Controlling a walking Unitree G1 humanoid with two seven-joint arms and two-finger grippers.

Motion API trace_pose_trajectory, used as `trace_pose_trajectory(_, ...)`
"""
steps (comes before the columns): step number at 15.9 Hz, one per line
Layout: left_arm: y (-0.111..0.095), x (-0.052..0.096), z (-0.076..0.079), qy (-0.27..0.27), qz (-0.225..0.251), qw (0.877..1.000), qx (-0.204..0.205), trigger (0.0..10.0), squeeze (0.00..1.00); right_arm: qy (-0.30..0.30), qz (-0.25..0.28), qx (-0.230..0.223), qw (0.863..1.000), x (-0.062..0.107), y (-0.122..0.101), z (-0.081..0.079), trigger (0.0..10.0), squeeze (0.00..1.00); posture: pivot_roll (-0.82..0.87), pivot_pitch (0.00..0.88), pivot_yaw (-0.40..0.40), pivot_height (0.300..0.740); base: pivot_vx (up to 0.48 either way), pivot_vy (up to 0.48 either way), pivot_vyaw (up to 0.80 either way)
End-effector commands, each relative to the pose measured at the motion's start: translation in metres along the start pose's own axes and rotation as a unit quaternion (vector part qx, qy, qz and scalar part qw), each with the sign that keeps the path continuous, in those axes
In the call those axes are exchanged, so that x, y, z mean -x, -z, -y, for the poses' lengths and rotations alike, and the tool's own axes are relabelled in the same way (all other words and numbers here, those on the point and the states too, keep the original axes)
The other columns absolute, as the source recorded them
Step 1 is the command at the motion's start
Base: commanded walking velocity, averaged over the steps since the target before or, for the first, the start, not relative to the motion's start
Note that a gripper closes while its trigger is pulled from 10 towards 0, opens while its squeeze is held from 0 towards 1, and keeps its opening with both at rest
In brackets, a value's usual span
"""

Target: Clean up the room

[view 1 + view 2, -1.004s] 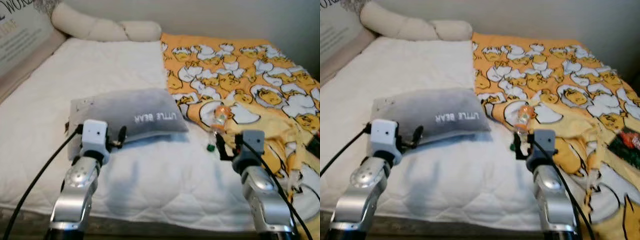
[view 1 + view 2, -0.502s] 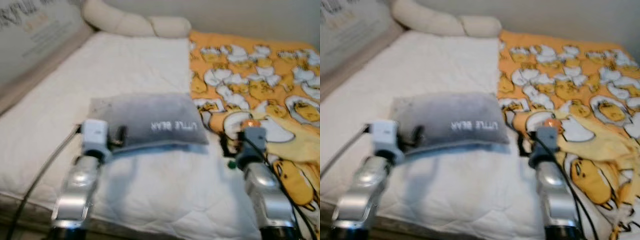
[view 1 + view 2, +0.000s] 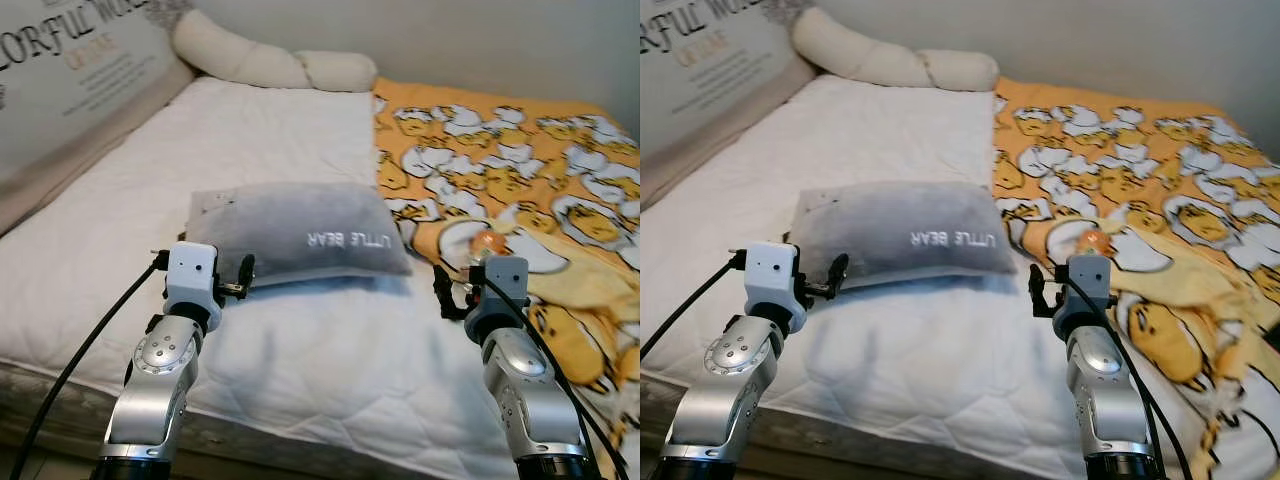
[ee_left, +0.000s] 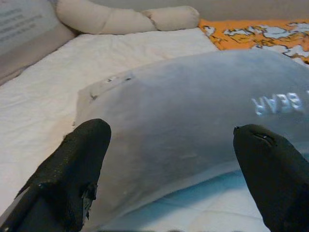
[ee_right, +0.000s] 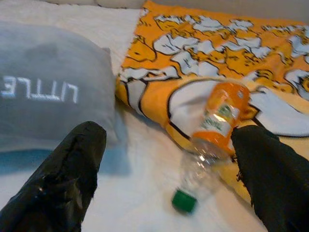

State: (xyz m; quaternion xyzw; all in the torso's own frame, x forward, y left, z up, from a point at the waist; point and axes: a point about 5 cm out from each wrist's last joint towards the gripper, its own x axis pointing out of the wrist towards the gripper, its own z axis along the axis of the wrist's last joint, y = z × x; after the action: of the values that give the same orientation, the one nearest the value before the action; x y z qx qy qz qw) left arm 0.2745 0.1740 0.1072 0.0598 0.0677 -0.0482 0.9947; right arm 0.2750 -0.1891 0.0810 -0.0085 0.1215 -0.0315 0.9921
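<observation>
Lying on the white bed [image 3: 300,340], a grey pillow [image 3: 300,232] sits just ahead of the left gripper [image 4: 169,169], jaws spread wide. Ahead of the right gripper [image 5: 169,164], jaws likewise spread, a clear bottle [image 5: 212,140] with an orange label and green cap rests at the edge of the yellow blanket [image 3: 520,190].

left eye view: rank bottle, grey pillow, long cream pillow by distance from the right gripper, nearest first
1. bottle, lying just ahead of the right gripper, on the edge of the yellow blanket.
2. grey pillow, ahead and to its left, mid-bed.
3. long cream pillow, far-left end of the bed, by the wall.
</observation>
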Motion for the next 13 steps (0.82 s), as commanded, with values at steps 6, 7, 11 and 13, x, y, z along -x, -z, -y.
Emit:
trace_pose_trajectory(6, 0.0002, -0.0019, 0.0025, 0.008, -0.004, 1.000, -0.007, 10.0, 0.67, 0.011, -0.013, 0.007, 1.000, 0.0008, 0.0029, 0.0053, 10.0, 1.00, -0.07, 0.000, -0.044, 0.740, 0.000, 0.000, 0.00)
trace_pose_trajectory(7, 0.0006, -0.0021, 0.0028, 0.008, -0.005, 1.000, -0.007, 10.0, 0.67, 0.011, -0.014, 0.007, 1.000, 0.0007, 0.0031, 0.0056, 10.0, 1.00, -0.07, 0.000, -0.044, 0.740, 0.000, 0.000, 0.00)
trace_pose_trajectory(11, 0.0022, -0.0027, 0.0017, 0.007, -0.007, 1.000, -0.006, 10.0, 0.66, 0.010, -0.016, 0.007, 1.000, 0.0003, 0.0034, 0.0053, 10.0, 1.00, -0.07, 0.000, -0.045, 0.740, 0.000, 0.000, 0.00)
trace_pose_trajectory(13, 0.0028, -0.0029, 0.0012, 0.006, -0.009, 1.000, -0.007, 10.0, 0.66, 0.010, -0.017, 0.007, 1.000, 0.0002, 0.0034, 0.0050, 10.0, 1.00, -0.07, 0.000, -0.045, 0.740, 0.000, 0.000, 0.00)
